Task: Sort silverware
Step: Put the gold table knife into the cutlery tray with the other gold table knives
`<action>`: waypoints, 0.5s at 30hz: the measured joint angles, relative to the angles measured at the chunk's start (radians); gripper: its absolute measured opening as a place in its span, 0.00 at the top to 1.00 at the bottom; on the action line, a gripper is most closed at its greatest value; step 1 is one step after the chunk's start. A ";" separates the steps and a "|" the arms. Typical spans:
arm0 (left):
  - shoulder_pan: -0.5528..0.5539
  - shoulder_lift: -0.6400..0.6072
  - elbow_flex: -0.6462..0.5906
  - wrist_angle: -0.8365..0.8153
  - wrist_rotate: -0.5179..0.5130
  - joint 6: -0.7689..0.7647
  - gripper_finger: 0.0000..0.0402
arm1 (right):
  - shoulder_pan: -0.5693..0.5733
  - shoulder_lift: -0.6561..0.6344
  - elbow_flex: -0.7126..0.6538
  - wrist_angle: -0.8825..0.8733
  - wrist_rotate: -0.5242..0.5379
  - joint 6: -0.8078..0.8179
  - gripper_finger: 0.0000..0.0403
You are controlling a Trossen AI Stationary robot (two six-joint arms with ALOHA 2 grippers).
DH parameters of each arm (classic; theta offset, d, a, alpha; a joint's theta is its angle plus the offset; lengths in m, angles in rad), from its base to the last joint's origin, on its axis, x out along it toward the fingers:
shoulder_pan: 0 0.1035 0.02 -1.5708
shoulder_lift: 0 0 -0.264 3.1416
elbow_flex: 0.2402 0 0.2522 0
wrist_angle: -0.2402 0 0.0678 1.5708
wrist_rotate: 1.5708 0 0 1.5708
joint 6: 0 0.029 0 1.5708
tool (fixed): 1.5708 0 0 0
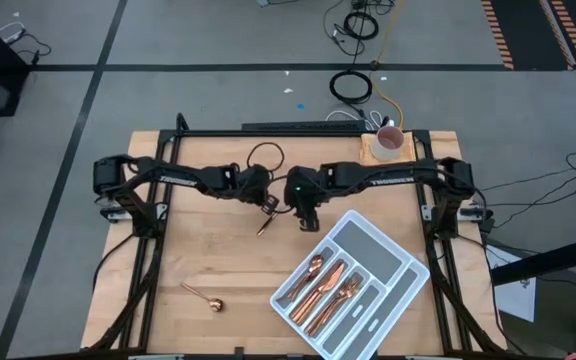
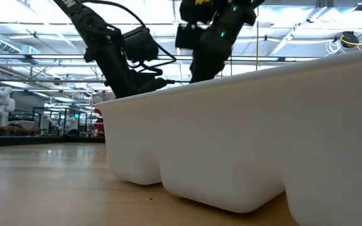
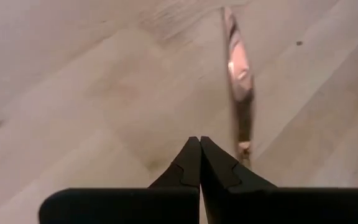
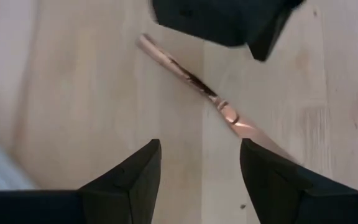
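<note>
One copper piece of silverware point(image 1: 264, 228), long and thin, lies flat on the wooden table near its middle. My left gripper point(image 1: 268, 206) is shut just above its far end; in the left wrist view the piece point(image 3: 238, 74) runs beside the shut fingertips point(image 3: 199, 155). My right gripper point(image 4: 199, 146) stands open over the same piece point(image 4: 229, 115), to its right, nothing between the fingers. A copper spoon point(image 1: 205, 297) lies alone at the near left. Several more pieces point(image 1: 326, 285) lie in the grey-white tray point(image 1: 388, 250). My left gripper is shut with its tips pointing down at a slant, close beside the end of the piece point(image 3: 245, 148). Whether the outer side of a finger touches the piece I cannot tell. Nothing is pinched between the fingers.
The divided tray sits slantwise at the near right; its white wall point(image 2: 244, 144) fills the low view. A cup on a small wooden block point(image 1: 388, 143) stands at the far right edge. A black cable loop point(image 1: 265, 155) lies behind the grippers. Bare wood spreads at the near left.
</note>
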 joint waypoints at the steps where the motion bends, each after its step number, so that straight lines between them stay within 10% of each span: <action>1: 0.000 0.012 0.000 0.021 0.015 -0.007 1.00 | 0.002 -0.011 0.009 -0.028 -0.008 -0.007 0.50; 15: -0.044 0.187 0.001 0.263 0.191 -0.076 1.00 | 0.027 -0.152 0.026 -0.304 -0.005 -0.218 0.50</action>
